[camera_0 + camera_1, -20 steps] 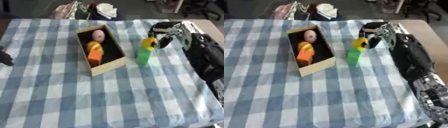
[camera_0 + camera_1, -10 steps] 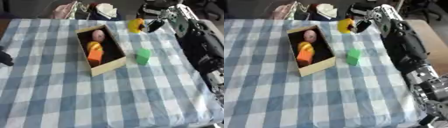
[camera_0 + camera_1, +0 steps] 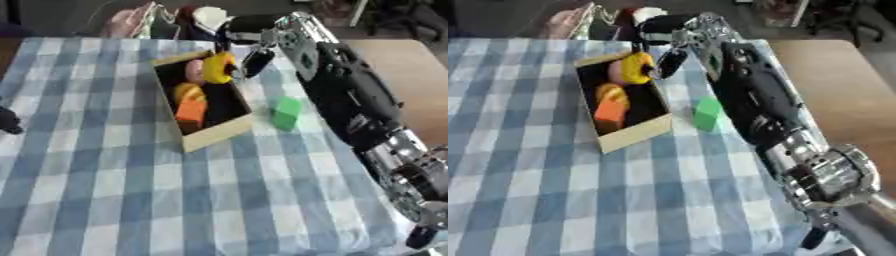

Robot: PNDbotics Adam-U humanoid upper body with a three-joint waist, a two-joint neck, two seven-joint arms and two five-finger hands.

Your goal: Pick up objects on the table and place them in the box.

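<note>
The right hand [image 3: 249, 42] reaches in from the far right of the tabletop and hangs over the far end of the box [image 3: 229, 131], its dark fingers [image 3: 255, 62] curled round a yellow object [image 3: 218, 67]. That object is a rounded, glossy, bright yellow piece (its exact shape is hard to make out) and it sits above the box's far end, just in front of the pink item [image 3: 194, 71] already inside.

The box is an open cardboard tray with tan walls and a dark interior, lying askew near the far middle of the blue-and-white checked tablecloth [image 3: 131, 200], its long side running from the far edge toward the near right. Inside it, from far to near, are the pink rounded item, an orange-yellow round item [image 3: 185, 92] and an orange block [image 3: 192, 111], the last two touching.

A green block [image 3: 285, 113] stands on the cloth just beside the box's right wall, apart from it, between the box and the robot's black forearm [image 3: 350, 100].

At the left edge of the tabletop a small dark part of the left hand [image 3: 9, 121] shows (too little to tell how its fingers are set).

Beyond the far edge lies a clutter of things, among them a white rounded shape [image 3: 208, 16] and something pinkish [image 3: 127, 22].
</note>
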